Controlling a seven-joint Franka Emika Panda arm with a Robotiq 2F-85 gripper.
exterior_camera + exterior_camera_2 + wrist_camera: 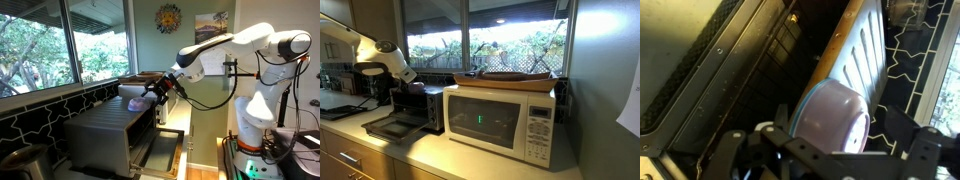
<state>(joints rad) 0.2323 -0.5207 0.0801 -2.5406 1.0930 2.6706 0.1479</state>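
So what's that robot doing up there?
The robot's arm is reaching over a toaster oven whose door hangs open. Its gripper is at a purple bowl on top of the oven, by the window. The wrist view shows the bowl sitting between the fingers, but they are open, not squeezing it.

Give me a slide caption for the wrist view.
Open end effector with its fingers either side of a lavender bowl, a dark wire rack beside it.
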